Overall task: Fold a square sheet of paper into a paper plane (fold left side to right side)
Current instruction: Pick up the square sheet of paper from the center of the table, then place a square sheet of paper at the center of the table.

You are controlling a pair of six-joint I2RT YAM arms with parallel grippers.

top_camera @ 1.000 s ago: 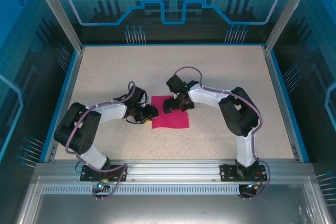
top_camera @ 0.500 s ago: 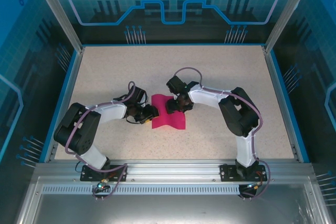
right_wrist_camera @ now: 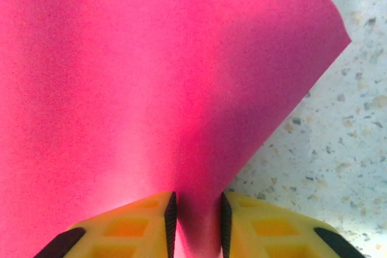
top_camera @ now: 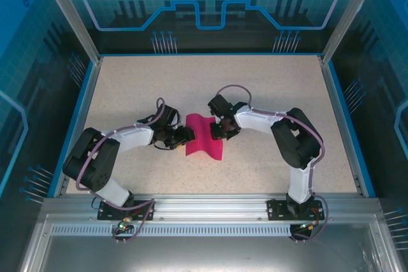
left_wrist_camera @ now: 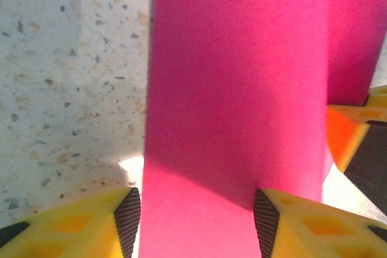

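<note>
On the speckled table (top_camera: 127, 93) I see the square sheet of paper (top_camera: 203, 141) bowed up between both arms, my right tool (right_wrist_camera: 196, 217) pinching one edge, my left tool (left_wrist_camera: 196, 212) spread wide astride the opposite edge.

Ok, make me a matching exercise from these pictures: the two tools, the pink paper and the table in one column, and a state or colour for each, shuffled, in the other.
Column one:
1. left tool
2. right tool
3. square sheet of paper
4. table

Column two:
A. speckled beige
B. pinched shut on the paper's edge
C. magenta-pink, buckled rather than flat
D. jaws wide apart at the paper

Pairs: 1-D, 2-B, 3-C, 4-A
</note>
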